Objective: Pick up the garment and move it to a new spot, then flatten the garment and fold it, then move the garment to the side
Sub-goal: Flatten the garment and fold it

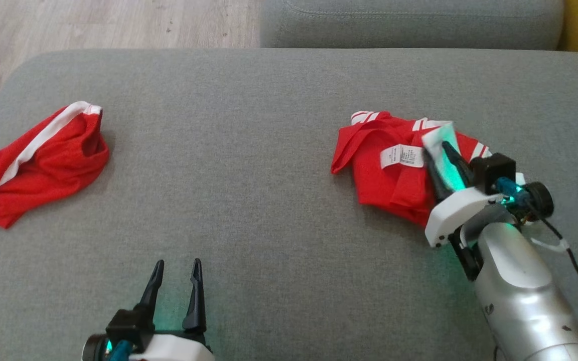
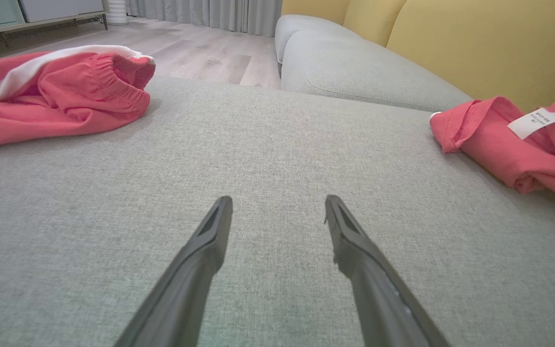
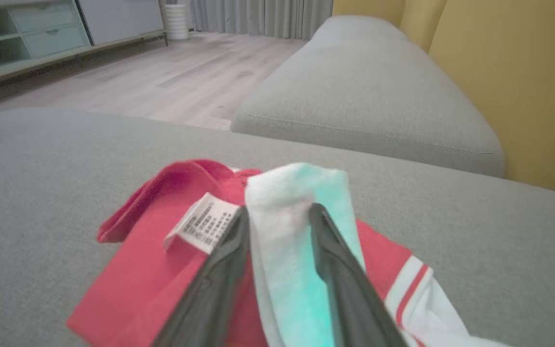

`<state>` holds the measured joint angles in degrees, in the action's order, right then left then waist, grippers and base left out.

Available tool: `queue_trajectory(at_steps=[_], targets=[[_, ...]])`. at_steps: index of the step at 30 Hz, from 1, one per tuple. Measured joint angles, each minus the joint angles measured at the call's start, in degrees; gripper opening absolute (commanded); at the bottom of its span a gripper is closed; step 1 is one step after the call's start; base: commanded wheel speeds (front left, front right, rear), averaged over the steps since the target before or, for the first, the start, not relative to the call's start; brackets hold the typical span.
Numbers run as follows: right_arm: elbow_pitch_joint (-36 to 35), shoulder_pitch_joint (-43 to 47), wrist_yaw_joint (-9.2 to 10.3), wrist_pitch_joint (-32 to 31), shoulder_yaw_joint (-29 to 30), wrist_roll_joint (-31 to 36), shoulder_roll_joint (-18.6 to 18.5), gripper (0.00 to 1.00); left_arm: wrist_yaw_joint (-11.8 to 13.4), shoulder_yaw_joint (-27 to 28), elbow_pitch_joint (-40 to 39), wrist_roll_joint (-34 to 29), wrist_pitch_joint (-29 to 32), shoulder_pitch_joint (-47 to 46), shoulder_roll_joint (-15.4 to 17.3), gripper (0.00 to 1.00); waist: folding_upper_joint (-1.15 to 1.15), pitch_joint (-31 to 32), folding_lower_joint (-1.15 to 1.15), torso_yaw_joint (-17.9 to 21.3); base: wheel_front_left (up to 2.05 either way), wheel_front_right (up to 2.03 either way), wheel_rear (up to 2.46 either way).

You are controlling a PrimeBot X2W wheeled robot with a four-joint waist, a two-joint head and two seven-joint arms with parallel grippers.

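Garment (image 1: 384, 185), red with white trim, crumpled at 3 o'clock on grey cushion (image 1: 269, 150). Right gripper (image 1: 435, 154) on its 4 o'clock side, fingers either side of raised white fold (image 3: 287, 217), touching it; true pinch or not, cannot tell. Left gripper (image 1: 178, 261) at 7 o'clock, spread wide, empty, over bare cushion. Second red garment (image 1: 43, 160) at 9 o'clock.

The seat cushion (image 1: 269, 100) is matt grey woven cloth with a fine, rough grain. Near its right edge the red garment (image 1: 384, 185) is smooth, soft cloth with white trim and a printed, papery label (image 1: 402, 156). By the left edge the other red garment (image 1: 53, 165) looks finely meshed. The right gripper (image 1: 434, 152) has matt dark plastic fingers, and its forearm (image 1: 515, 281) is glossy silver. The floor (image 1: 93, 22) is pale matt wood.
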<state>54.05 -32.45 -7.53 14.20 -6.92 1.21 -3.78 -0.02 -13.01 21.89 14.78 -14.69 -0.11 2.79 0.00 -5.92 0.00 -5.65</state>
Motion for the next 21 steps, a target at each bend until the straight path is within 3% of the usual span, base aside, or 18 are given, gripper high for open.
queue_trajectory(at_steps=[1, 7, 11, 17, 21], targets=[[-0.77, -0.01, 0.0, 0.01, 0.13, -0.26, 0.0, 0.0, 0.0, 0.0, 0.01, 0.0, 0.0, 0.0, 0.0, 1.0, 0.0, 0.06, 0.0, -0.05, 0.0, 0.0, 0.0], [-4.6, 0.03, 0.0, 0.01, 1.97, -1.68, 0.01, 0.0, 0.0, -0.03, 0.19, 0.0, 0.0, 0.0, 0.0, 1.0, 0.0, 0.62, 0.0, -0.57, 0.0, 0.0, 0.0], [-11.01, -0.61, 0.0, 0.02, -2.12, -4.78, -0.02, 0.0, 0.0, -0.02, 0.31, 0.0, 0.0, 0.02, 0.0, 1.0, 0.0, 1.41, 0.0, -1.02, 0.0, 0.0, 0.0], [-23.16, -10.81, 0.0, 0.12, -15.25, -16.95, -0.09, 0.0, -0.32, -0.11, 1.14, -0.09, 0.0, 0.17, 0.0, 1.0, 0.0, 3.13, 0.0, -2.5, 0.0, 0.0, 0.0], [-28.5, -20.95, 0.0, 0.2, -16.08, -26.19, -0.05, 0.0, -1.03, -0.02, 1.96, -1.38, 0.01, 0.69, 0.01, 1.0, 0.0, 4.14, -0.01, -4.78, 0.0, 0.0, 0.0]])
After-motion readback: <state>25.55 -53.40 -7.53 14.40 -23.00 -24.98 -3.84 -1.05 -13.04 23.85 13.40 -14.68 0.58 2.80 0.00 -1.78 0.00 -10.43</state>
